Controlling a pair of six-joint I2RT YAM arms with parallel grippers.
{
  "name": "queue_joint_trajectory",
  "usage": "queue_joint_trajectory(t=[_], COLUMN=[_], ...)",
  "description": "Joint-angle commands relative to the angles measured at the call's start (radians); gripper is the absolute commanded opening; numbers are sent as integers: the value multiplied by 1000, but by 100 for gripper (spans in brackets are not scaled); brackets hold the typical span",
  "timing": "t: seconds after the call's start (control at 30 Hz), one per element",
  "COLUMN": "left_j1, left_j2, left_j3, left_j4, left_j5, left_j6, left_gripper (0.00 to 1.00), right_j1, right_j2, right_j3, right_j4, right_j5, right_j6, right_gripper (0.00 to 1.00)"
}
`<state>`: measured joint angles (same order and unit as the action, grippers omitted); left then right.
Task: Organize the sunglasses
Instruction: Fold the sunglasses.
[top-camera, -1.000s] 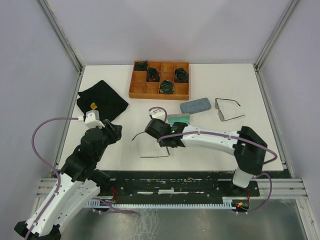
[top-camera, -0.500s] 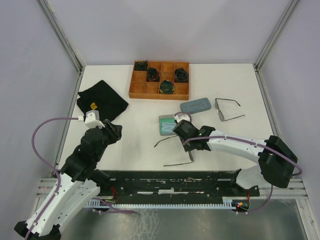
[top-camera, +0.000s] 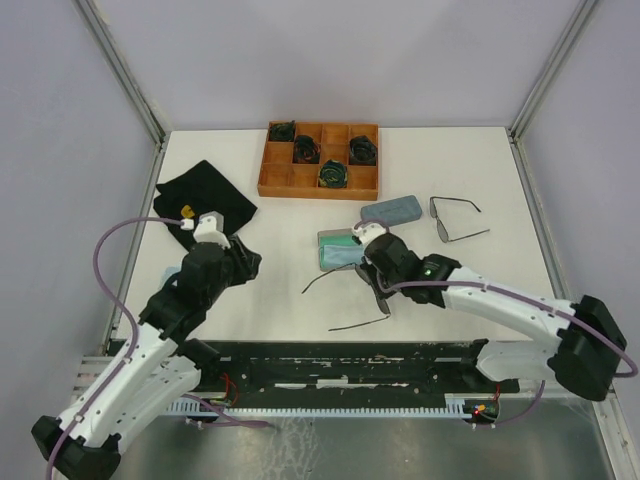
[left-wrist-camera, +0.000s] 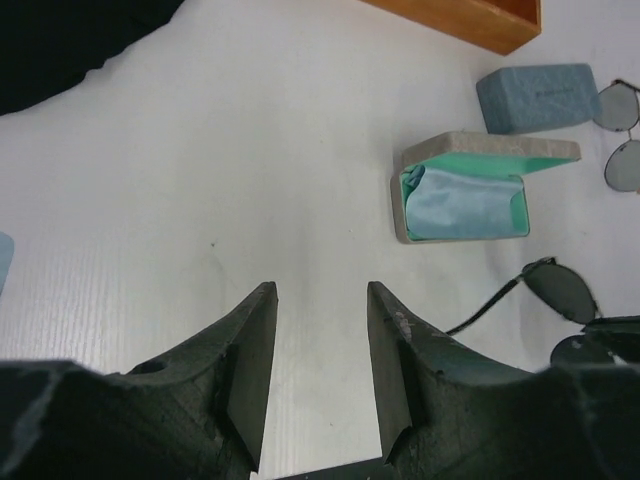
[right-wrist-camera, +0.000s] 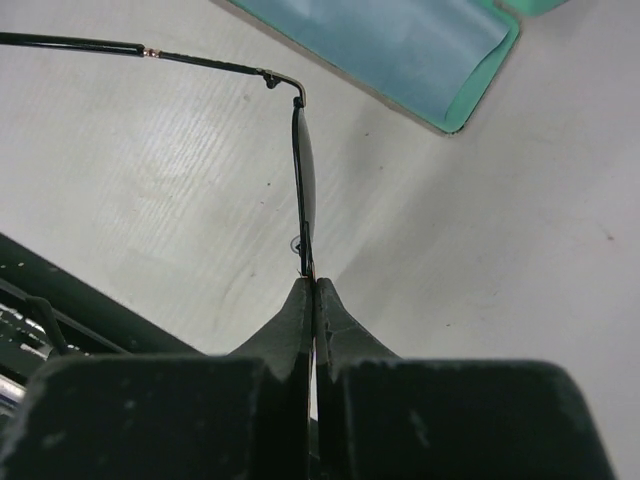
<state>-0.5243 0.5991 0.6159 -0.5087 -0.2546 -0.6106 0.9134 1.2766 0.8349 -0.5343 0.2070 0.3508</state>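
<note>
My right gripper (right-wrist-camera: 313, 285) is shut on the frame of one pair of sunglasses (right-wrist-camera: 303, 170), which it holds edge-on just above the table. In the top view this pair (top-camera: 345, 300) trails left of the right gripper (top-camera: 378, 287) with both arms unfolded, near the open case (top-camera: 338, 252) with its teal lining and pale cloth (right-wrist-camera: 400, 40). A second pair of sunglasses (top-camera: 455, 220) lies unfolded on the table at the right. My left gripper (left-wrist-camera: 320, 290) stands open over bare table with nothing between its fingers, left of the open case (left-wrist-camera: 465, 200).
A closed blue-grey case (top-camera: 390, 211) lies just behind the open one. At the back stands a wooden divided tray (top-camera: 268, 186) holding dark green coiled bundles. A black cloth (top-camera: 200, 200) lies at the back left. The black base rail runs along the near edge.
My right gripper has carried the sunglasses rightward, from left of the open case to its near right side. The left arm has moved forward and right a little.
</note>
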Motion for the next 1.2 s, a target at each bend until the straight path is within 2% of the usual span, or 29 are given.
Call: queue_joint_trajectory(t=[0.0,0.2,0.47,0.8,1.17], left_j1=[-3,-2,-11,-202,-327], left_j2=[72,203,364,487,566], left_j3=[70,136,195,220,257], left_j4=[83,140,195,197,208], left_j5=[73,158,239,2,-93], left_j6=[67,81,73,44,35], left_gripper=[48,44,36,33,33], right_j1=[-2,-2,-2,-2,-3], right_j2=[-164,-254,-205,-99,-56], right_j3=[-12,-20,23,94,117], right_j4=[82,139,215,275,286], right_j5=[-26,-81,-84,-101,-64], right_j6=[-124,-229,-306,-292,-244], right_gripper=[0,0,0,0,0])
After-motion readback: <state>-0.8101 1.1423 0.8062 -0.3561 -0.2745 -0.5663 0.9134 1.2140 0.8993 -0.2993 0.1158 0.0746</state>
